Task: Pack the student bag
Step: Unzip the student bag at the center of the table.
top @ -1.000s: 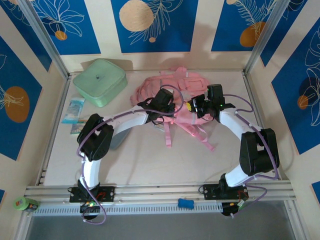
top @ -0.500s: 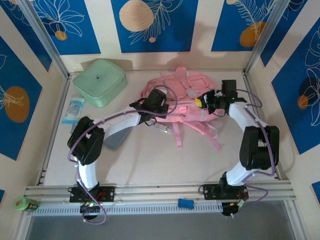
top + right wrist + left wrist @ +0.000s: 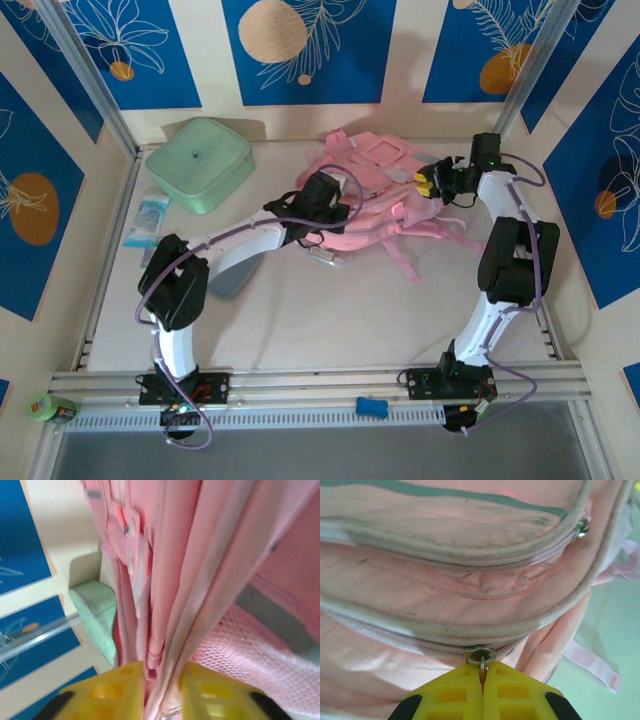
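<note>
While the left jaws stand fully closed on the metal zip pull of the student bag, the right jaws stand narrowly apart, a fold of the bag's pink fabric filling the gap and touching both pads. The bag lies on the surface, stretched between the two sets of jaws, with its zipped pockets directly ahead of the left jaws.

Judgement: the step in hand is running a zip open. Draw the pull along the line of the zip track, not away from it; the grip is on the thin ring alone and may slip. The right jaws should hold the fabric taut against that pull, since a slack fold could bunch the teeth. The mint green case sits well apart from the left jaws and is no obstruction.
</note>
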Controlling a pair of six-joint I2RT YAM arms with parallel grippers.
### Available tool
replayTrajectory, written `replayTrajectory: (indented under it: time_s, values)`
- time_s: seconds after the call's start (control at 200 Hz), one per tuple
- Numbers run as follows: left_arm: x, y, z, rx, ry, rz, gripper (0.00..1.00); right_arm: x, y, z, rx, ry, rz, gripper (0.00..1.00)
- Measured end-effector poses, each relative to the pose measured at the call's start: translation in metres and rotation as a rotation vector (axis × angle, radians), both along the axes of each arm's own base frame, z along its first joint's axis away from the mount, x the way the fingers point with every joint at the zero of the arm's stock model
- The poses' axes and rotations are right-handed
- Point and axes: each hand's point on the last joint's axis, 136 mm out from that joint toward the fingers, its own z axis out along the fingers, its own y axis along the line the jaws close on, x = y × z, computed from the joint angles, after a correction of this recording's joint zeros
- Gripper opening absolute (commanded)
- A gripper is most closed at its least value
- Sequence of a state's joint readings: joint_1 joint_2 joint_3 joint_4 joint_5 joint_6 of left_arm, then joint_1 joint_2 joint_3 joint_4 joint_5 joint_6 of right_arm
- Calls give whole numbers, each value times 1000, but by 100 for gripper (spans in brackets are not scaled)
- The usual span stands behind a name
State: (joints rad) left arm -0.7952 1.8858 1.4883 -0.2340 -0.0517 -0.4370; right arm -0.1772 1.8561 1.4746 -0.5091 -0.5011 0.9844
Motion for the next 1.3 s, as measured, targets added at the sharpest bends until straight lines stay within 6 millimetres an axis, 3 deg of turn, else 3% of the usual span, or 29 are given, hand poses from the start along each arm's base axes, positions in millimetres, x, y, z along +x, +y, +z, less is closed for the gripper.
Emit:
replayTrajectory:
  time_s: [0.08, 0.16, 0.35, 0.51, 0.615, 0.78, 0.875, 1.015, 1.186, 1.301]
  values:
    - [-2, -10, -4, -7, 18, -7, 0, -7, -3, 1, -4, -27, 3, 53]
    - [-4, -17, -12, -2, 43, -15, 0, -29, 8, 4, 20, -22, 20, 58]
    - [-5, -17, -17, 4, 63, -14, 0, -85, 63, 21, 103, -44, 109, 61]
    - [-5, -17, -17, 2, 66, -11, 0, -116, 109, -1, 154, 32, 137, 60]
    - [-5, -17, -17, 0, 67, -9, 0, -116, 122, -17, 157, 78, 112, 58]
    - [-5, -18, -17, -1, 68, -10, 0, -98, 129, -26, 119, 70, 62, 49]
    - [-5, -18, -17, 0, 68, -10, 0, -89, 129, -30, 91, 68, 46, 40]
    - [-6, -17, -19, 5, 74, -11, 0, -80, 130, -36, 67, 66, 54, 17]
    - [-8, -13, -23, 33, 80, -21, 0, -80, 125, -32, 39, 42, 97, 4]
    - [-6, -3, -27, 60, 70, -26, 0, -83, 109, -30, 20, 31, 138, 0]
